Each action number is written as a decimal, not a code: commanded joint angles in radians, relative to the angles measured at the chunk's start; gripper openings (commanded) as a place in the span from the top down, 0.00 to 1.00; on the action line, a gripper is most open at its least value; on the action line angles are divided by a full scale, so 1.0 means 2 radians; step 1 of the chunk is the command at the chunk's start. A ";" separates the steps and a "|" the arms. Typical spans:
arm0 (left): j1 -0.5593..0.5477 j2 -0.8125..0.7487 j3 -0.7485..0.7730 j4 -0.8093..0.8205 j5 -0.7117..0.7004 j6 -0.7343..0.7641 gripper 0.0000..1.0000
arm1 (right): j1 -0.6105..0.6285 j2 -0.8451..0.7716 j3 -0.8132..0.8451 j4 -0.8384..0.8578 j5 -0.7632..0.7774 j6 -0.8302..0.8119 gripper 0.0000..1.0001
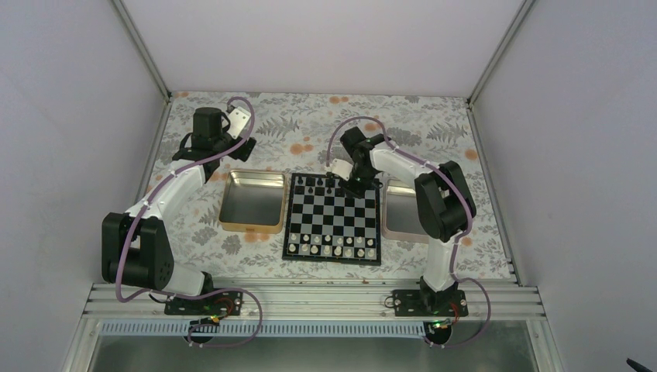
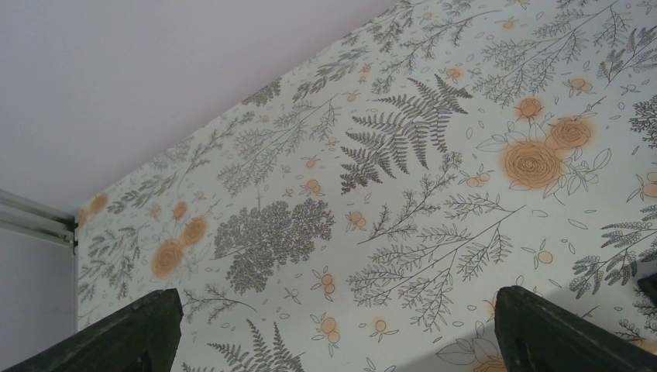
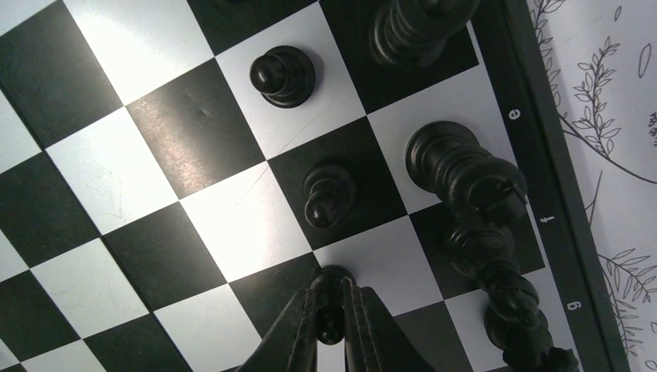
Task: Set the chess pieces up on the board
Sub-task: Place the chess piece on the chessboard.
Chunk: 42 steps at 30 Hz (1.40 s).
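Note:
The chessboard (image 1: 333, 218) lies mid-table, with a few black pieces (image 1: 319, 184) on its far rows and white pieces along the near rows. My right gripper (image 1: 358, 184) hangs over the board's far right part. In the right wrist view it (image 3: 331, 306) is shut on a black pawn (image 3: 331, 288), held just over the board (image 3: 194, 139). Two black pawns (image 3: 283, 75) (image 3: 328, 196) stand ahead of it, and taller black pieces (image 3: 463, 169) stand along the border. My left gripper (image 1: 236, 124) is open and empty over the tablecloth at far left; its view (image 2: 333, 325) shows cloth, wall and frame.
A gold tray (image 1: 252, 201) lies left of the board. A silver tray (image 1: 403, 209) lies right of it, partly under my right arm. Grey walls and a metal frame enclose the flowered tablecloth (image 2: 403, 194).

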 commanded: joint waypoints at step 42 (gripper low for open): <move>-0.002 -0.007 -0.002 0.004 0.007 0.003 0.00 | 0.003 -0.008 0.026 -0.003 0.013 -0.001 0.78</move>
